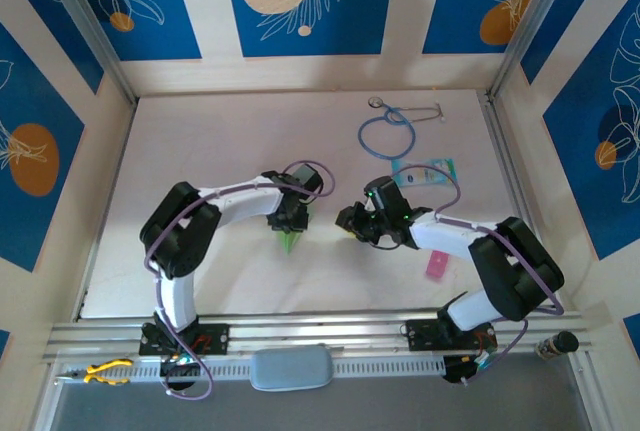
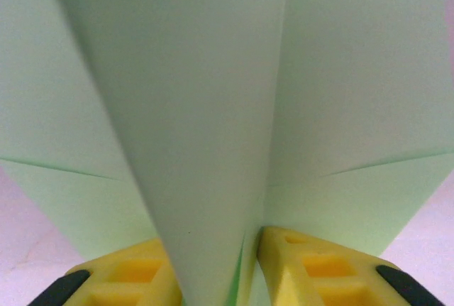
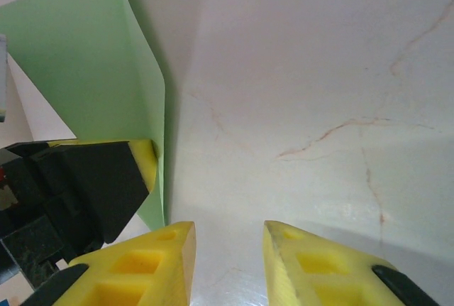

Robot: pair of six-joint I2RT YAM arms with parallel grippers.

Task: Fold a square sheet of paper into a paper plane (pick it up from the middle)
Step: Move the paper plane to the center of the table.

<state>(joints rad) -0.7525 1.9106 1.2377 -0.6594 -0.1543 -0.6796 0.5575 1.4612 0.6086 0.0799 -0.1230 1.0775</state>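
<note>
The light-green paper plane (image 2: 198,107) stands upright between the yellow fingers of my left gripper (image 2: 213,238). Its centre fold has splayed apart there, and the jaws stand apart around it. From above, its green tip (image 1: 290,241) pokes out below the left gripper (image 1: 290,223) at mid-table. In the right wrist view one wing (image 3: 78,57) rises at the left, with a left finger pad (image 3: 144,158) against it. My right gripper (image 3: 228,238) is open over bare table just right of the paper, with nothing between its fingers. From above, the right gripper (image 1: 350,221) faces the left one.
A blue stethoscope (image 1: 390,131) lies at the back right. A teal-and-white card (image 1: 425,173) sits behind the right arm and a small pink strip (image 1: 438,266) beside it. Yellow pliers (image 1: 105,371) rest on the front rail at the left.
</note>
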